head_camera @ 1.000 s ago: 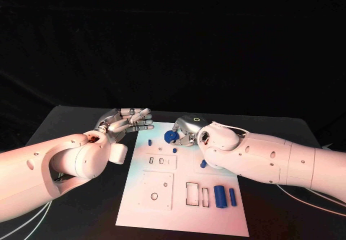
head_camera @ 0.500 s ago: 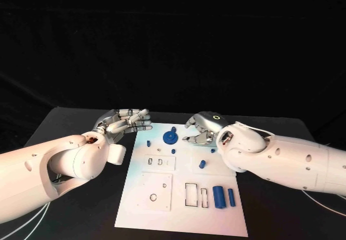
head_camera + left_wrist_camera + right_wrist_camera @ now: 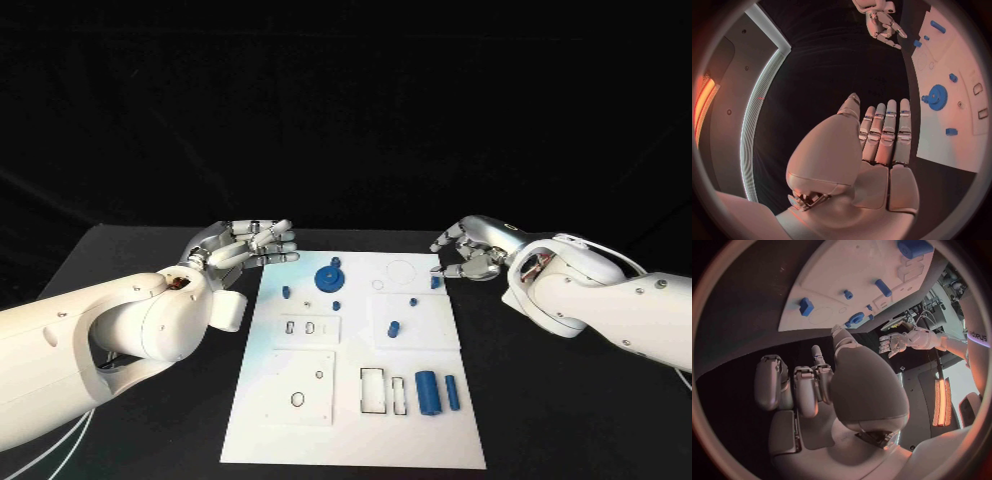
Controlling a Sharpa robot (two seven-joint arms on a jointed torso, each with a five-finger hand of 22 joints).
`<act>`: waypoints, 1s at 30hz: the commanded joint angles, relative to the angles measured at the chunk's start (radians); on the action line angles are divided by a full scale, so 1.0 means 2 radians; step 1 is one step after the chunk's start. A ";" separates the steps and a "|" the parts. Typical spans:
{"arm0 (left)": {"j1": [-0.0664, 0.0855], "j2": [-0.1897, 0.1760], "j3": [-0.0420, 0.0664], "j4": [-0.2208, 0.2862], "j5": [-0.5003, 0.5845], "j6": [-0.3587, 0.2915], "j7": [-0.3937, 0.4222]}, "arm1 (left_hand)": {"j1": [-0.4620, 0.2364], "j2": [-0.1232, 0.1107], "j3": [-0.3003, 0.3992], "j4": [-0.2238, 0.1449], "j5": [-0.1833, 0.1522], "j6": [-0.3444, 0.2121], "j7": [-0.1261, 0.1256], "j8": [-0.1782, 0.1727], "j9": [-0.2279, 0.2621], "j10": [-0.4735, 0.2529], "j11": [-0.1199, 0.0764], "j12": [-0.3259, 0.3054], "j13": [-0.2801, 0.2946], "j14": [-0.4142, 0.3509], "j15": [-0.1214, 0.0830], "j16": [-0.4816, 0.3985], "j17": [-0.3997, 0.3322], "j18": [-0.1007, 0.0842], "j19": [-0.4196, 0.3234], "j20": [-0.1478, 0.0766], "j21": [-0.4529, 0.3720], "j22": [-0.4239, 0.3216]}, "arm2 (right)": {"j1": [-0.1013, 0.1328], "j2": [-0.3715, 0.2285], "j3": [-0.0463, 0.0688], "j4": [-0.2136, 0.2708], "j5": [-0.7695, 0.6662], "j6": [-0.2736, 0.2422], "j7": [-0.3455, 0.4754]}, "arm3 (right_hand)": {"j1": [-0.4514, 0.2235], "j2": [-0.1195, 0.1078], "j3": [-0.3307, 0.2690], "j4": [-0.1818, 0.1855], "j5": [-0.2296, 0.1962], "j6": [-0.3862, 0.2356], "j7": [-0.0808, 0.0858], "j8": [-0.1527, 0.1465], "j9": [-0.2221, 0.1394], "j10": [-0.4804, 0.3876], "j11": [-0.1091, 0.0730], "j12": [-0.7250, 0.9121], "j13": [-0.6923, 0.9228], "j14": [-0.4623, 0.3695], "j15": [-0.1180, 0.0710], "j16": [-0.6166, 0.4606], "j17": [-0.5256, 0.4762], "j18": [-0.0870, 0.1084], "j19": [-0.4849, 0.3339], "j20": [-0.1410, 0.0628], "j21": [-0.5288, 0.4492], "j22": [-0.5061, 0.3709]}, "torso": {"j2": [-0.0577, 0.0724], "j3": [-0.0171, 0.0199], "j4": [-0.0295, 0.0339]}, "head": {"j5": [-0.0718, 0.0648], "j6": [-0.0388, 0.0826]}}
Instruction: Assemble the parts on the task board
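The white task board [image 3: 346, 420] lies in the middle of the black table. A blue gear [image 3: 329, 277] sits on its far left part, also in the left wrist view [image 3: 934, 95]. Small blue pegs [image 3: 392, 327] stand around the board's middle, and a blue cylinder [image 3: 427, 390] lies near the front right beside a thinner one [image 3: 451, 393]. My left hand [image 3: 245, 243] hovers off the board's far left corner, fingers straight and holding nothing. My right hand [image 3: 469, 250] is just past the far right corner, fingers loosely bent and apart, holding nothing.
Rectangular slots [image 3: 371, 390] and a square plate with holes [image 3: 303, 385] mark the board's front half. Bare black table [image 3: 577, 420] lies on both sides of the board. My bulky left forearm [image 3: 130, 340] reaches over the table's left side.
My right hand has moved away from the blue gear, which still sits on the board, and has drawn back to the right, off the board. My left hand has barely moved.
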 commanded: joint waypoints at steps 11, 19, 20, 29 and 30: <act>0.001 0.004 0.000 -0.003 0.001 0.011 0.002 | 0.002 0.001 0.003 0.001 0.001 -0.003 0.001 -0.002 0.000 -0.003 -0.001 -0.001 0.000 -0.003 0.001 -0.002 0.001 0.002 -0.004 0.000 -0.003 -0.001 | -0.014 -0.007 -0.002 -0.021 0.022 0.010 0.031 | 0.004 0.001 -0.004 0.001 0.010 -0.002 0.000 -0.002 0.001 -0.001 0.002 -0.001 0.057 0.042 0.001 0.001 0.100 0.003 0.000 0.000 0.001 0.019 | 0.000 0.0007 -0.0009 | -0.002 -0.002; 0.001 0.003 0.000 -0.003 0.001 0.011 0.002 | 0.002 0.001 0.003 0.001 0.001 -0.003 0.001 -0.002 0.000 -0.003 -0.001 -0.001 0.000 -0.003 0.001 -0.002 0.001 0.002 -0.004 0.000 -0.003 -0.001 | -0.025 0.012 -0.002 -0.043 0.009 0.007 0.018 | 0.005 0.004 -0.005 0.002 0.017 0.001 0.001 -0.001 0.002 0.003 0.002 0.003 0.062 0.045 0.002 0.005 0.108 0.000 0.007 0.000 0.009 0.027 | 0.000 0.0002 -0.0004 | -0.003 -0.004; 0.001 0.003 0.000 -0.003 0.001 0.011 0.002 | 0.002 0.001 0.003 0.001 0.001 -0.003 0.001 -0.002 0.000 -0.003 -0.001 -0.001 0.000 -0.003 0.001 -0.002 0.001 0.002 -0.004 0.000 -0.003 -0.001 | -0.027 0.015 -0.002 -0.045 0.007 0.008 0.016 | 0.005 0.004 -0.005 0.002 0.017 0.001 0.001 -0.001 0.002 0.003 0.002 0.003 0.062 0.045 0.002 0.005 0.108 0.000 0.007 0.000 0.009 0.027 | 0.000 0.0002 0.0002 | -0.003 -0.005; 0.001 0.001 0.000 -0.003 0.001 0.010 0.002 | 0.002 0.001 0.003 0.001 0.001 -0.003 0.001 -0.002 0.000 -0.003 -0.001 -0.001 0.000 -0.003 0.001 -0.002 0.001 0.002 -0.004 0.000 -0.003 -0.001 | -0.036 0.026 -0.002 -0.056 0.001 0.005 0.012 | 0.004 0.006 -0.006 0.003 0.019 0.003 0.001 0.000 0.002 0.006 0.003 0.006 0.065 0.046 0.002 0.006 0.111 -0.001 0.012 0.000 0.014 0.032 | 0.000 0.0007 -0.0009 | -0.001 -0.007; 0.001 0.001 0.000 -0.003 0.001 0.010 0.002 | 0.002 0.001 0.003 0.001 0.001 -0.003 0.001 -0.002 0.000 -0.003 -0.001 -0.001 0.000 -0.003 0.001 -0.002 0.001 0.002 -0.004 0.000 -0.003 -0.001 | -0.036 0.027 -0.002 -0.056 0.001 0.004 0.012 | 0.004 0.007 -0.006 0.003 0.019 0.004 0.001 0.000 0.002 0.007 0.003 0.007 0.066 0.046 0.002 0.006 0.111 -0.001 0.012 0.001 0.014 0.033 | -0.001 0.0007 -0.0008 | -0.001 -0.007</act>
